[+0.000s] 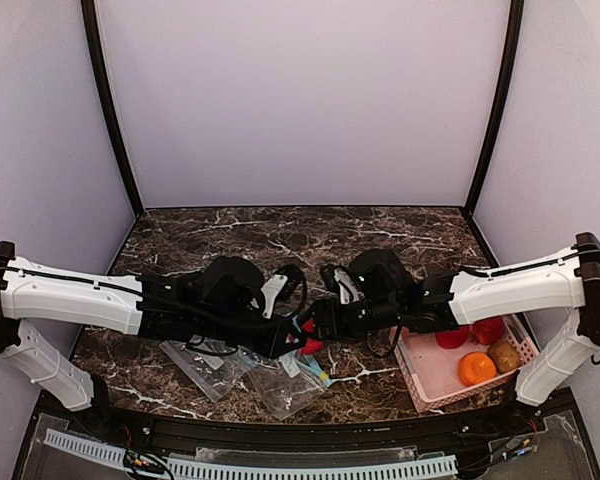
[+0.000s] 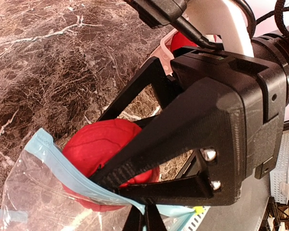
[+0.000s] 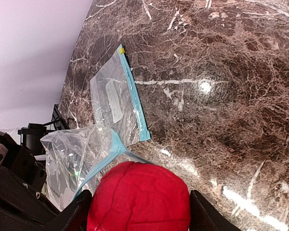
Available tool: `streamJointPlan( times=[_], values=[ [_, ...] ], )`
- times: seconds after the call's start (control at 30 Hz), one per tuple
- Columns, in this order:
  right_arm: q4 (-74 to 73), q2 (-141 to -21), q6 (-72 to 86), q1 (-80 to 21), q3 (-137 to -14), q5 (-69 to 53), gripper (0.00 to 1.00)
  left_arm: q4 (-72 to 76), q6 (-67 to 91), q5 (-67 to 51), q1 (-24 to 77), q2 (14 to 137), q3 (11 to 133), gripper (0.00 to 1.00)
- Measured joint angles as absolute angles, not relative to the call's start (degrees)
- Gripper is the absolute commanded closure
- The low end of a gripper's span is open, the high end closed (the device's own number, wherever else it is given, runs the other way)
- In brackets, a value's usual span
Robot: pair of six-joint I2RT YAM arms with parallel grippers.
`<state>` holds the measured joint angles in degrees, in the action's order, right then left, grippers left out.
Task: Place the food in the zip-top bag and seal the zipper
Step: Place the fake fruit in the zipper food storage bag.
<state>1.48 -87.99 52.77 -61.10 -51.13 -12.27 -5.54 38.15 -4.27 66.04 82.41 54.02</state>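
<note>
- Marble-patterned dark brown counter (image 1: 280, 240) fills the floor of the booth, and both arms reach in to meet a little to the 6 o'clock side of its middle.
- Pink basket (image 1: 430, 365) sits at about 4 o'clock on the counter, well apart from both grippers. It holds two red fruits (image 1: 452, 338), an orange fruit (image 1: 476, 368) and a brown item (image 1: 504, 354).
- Clear zip-top bag (image 2: 43, 192) hangs crumpled off the counter. Its blue zipper strip (image 2: 62, 166) runs across the lower part of the red fruit in the left wrist view.
- Second bag (image 3: 118, 103) lies flat on the counter at roughly 11 o'clock from the held fruit in the right wrist view, apart from it.
- Right gripper (image 3: 140, 216) is clamped on one red fruit (image 3: 139, 197), with a black finger pressed to each side, at 3 and 9 o'clock.
- Left gripper (image 2: 143, 219) shows only as narrow fingers at 6 o'clock in its own view. They are pinched together on the zipper edge of the zip-top bag.
- That red fruit sits right at the bag's mouth, touching the zipper strip. Whether it has passed inside the opening cannot be told.
</note>
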Motion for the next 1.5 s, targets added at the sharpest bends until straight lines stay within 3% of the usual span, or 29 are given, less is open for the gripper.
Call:
streamJointPlan(
  times=[0.1, 0.33, 0.53, 0.93, 1.5],
  values=[
    [0.80, -87.61, 53.19, -61.10, -51.11, -12.53, 0.35, -5.30, 38.15, -4.34, 66.19, 82.39, 54.02, 0.99],
    [0.82, -86.39, 54.94, -61.10, -50.11, -13.19, 0.65, -5.02, 38.46, -3.86, 66.32, 82.37, 53.98, 0.99],
    [0.82, -84.20, 55.42, -61.10, -47.55, -13.56, 0.78, -4.38, 39.48, -2.72, 66.32, 82.39, 52.64, 0.99],
    [2.13, -81.91, 54.54, -63.55, -45.69, -19.07, 0.76, -0.32, 40.25, -1.63, 65.25, 84.60, 51.59, 0.99],
    [7.77, -78.46, 64.88, -62.28, -38.76, -11.70, 0.74, 7.57, 40.32, -8.21, 64.66, 84.68, 51.05, 0.99]
  ],
)
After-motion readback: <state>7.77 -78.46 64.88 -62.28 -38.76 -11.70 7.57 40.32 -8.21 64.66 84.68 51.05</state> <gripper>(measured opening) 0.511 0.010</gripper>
